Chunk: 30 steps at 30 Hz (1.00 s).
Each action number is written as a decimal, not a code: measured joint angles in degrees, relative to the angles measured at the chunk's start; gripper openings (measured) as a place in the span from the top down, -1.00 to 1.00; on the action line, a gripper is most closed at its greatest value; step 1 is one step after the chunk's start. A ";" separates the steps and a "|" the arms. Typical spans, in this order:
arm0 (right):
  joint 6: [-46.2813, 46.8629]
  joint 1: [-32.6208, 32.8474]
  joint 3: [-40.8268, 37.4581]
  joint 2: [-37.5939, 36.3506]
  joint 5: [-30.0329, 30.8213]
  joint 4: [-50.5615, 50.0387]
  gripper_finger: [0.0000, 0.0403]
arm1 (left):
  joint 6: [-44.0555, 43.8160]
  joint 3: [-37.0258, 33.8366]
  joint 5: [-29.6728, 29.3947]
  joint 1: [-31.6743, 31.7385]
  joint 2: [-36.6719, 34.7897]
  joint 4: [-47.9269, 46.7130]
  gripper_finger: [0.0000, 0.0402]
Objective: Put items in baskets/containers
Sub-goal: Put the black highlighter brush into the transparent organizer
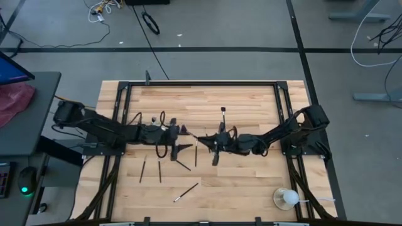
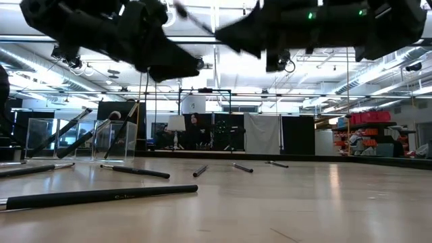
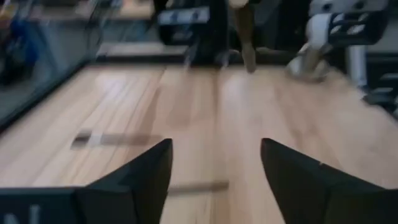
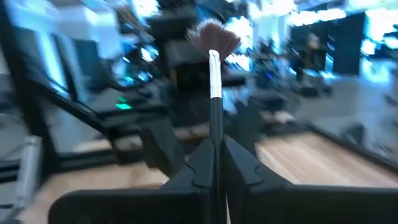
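My right gripper (image 1: 201,139) hovers above the middle of the table, shut on a fan-tipped makeup brush (image 4: 214,37). My left gripper (image 1: 183,139) faces it from the left, open and lifted off the wood; in the left wrist view (image 3: 214,168) nothing is between its fingers. Several slim dark brushes (image 1: 159,171) lie flat on the table near both grippers, one nearer the front edge (image 1: 186,191). The clear holder (image 2: 111,140) stands on the table's left part with several brushes leaning inside it. My right gripper pinches the fan brush's dark handle (image 4: 216,134) between its two fingers, just below the silver ferrule. The brush runs along the fingers and sticks out past their tips, bristle end foremost. It (image 2: 192,17) is lifted clear of the table and points toward the left arm.
A white ball-like object with a stick (image 1: 286,198) sits near the table's front right corner. One more brush (image 1: 223,116) lies toward the far side. The black frame (image 1: 201,83) borders the table, with bare wood on the right half.
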 joint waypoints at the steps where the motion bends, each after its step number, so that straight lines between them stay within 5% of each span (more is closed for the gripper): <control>1: -0.50 0.16 0.04 -0.02 -1.20 0.87 0.94 | 1.61 0.00 1.46 -0.03 1.38 3.90 -0.32; 7: -1.48 0.29 0.06 0.00 -5.79 0.69 0.94 | 7.96 0.00 8.57 -1.20 6.18 23.05 -0.37; 12: -3.14 0.91 0.06 0.00 -7.10 0.59 0.94 | 9.80 0.00 8.54 -2.06 6.29 26.24 -0.25; 18: -3.49 1.10 0.06 0.00 -7.10 0.47 0.94 | 10.18 0.00 8.41 -2.38 6.29 26.85 0.08; 27: -2.26 1.13 0.06 0.00 -7.15 -1.62 0.92 | 10.24 -0.01 8.58 -2.36 6.02 25.67 0.85; 30: -1.55 1.11 0.25 -0.02 -6.87 -3.44 0.85 | 10.67 0.00 8.06 -2.37 3.86 20.77 0.87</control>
